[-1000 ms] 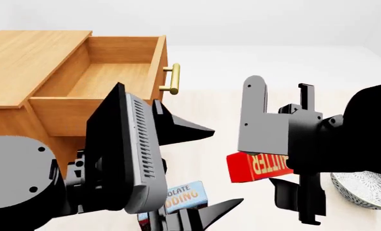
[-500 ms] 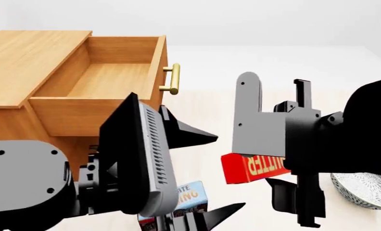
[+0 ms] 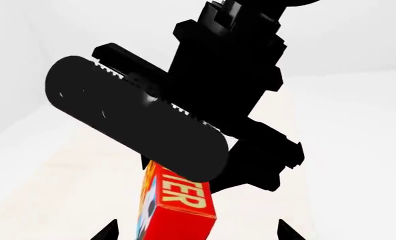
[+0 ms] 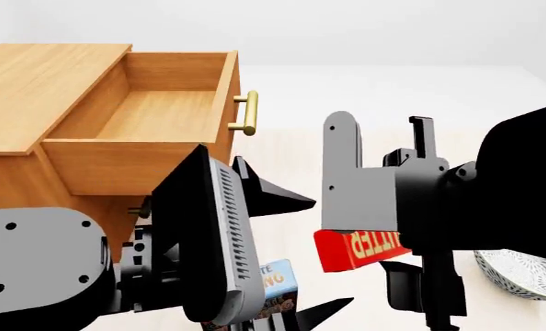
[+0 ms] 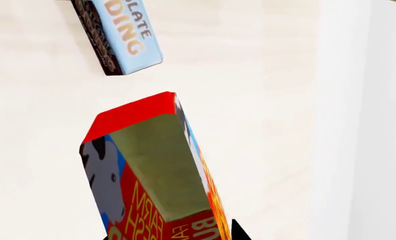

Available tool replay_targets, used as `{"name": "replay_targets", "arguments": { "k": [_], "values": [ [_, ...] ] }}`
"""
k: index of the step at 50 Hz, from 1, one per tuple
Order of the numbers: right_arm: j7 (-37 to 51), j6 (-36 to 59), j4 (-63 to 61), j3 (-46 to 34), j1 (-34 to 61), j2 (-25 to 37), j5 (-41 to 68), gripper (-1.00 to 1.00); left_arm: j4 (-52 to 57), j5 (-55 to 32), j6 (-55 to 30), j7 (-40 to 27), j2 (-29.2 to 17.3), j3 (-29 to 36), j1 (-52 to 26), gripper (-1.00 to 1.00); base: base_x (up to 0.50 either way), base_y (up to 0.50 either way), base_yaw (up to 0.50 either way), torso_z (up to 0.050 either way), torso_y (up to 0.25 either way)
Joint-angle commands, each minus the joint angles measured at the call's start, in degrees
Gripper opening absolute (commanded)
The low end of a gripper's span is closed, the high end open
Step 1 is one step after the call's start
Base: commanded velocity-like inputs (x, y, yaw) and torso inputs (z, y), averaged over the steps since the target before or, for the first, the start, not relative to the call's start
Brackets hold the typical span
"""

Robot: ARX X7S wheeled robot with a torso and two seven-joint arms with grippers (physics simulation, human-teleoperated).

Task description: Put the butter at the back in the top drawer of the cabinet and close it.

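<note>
The butter (image 4: 354,251), a red box with yellow lettering, hangs in the air in front of the cabinet (image 4: 34,89); my right gripper (image 4: 393,243) is shut on it. In the right wrist view the butter (image 5: 151,175) fills the space between the fingers. The top drawer (image 4: 225,89) stands pulled out and empty, its brass handle (image 4: 246,113) facing right. My left gripper (image 4: 332,251) is open, low in the middle, its fingers on either side of the butter's free end as seen from the head. The left wrist view shows the butter (image 3: 179,205) under the black right arm.
The chocolate pudding box (image 4: 275,278) lies on the pale floor behind my left arm, also in the right wrist view as the pudding box (image 5: 121,35). A patterned bowl (image 4: 523,273) sits at the lower right. My left forearm (image 4: 209,241) blocks the lower left.
My right gripper has carried the butter a little left and down. The left arm has shifted to the right, nearer the butter. The drawer has not moved.
</note>
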Motion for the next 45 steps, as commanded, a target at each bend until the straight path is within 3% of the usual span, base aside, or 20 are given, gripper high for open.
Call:
{"name": "replay_targets", "arguments": {
  "k": [1, 45],
  "values": [
    [0.0, 0.3, 0.6, -0.6, 2.93, -1.44, -1.93, -1.0, 0.52, 2.07, 0.48, 1.19, -0.31, 0.85, 0.65, 1.0, 0.0, 0.0, 0.0, 0.0, 0.0],
    [2.43, -0.15, 0.83, 1.72, 6.15, -2.93, 3.62, -1.0, 0.29, 6.4, 2.91, 4.12, -0.24, 3.44, 2.17, 1.0, 0.0, 0.0, 0.0, 0.0, 0.0]
  ]
}}
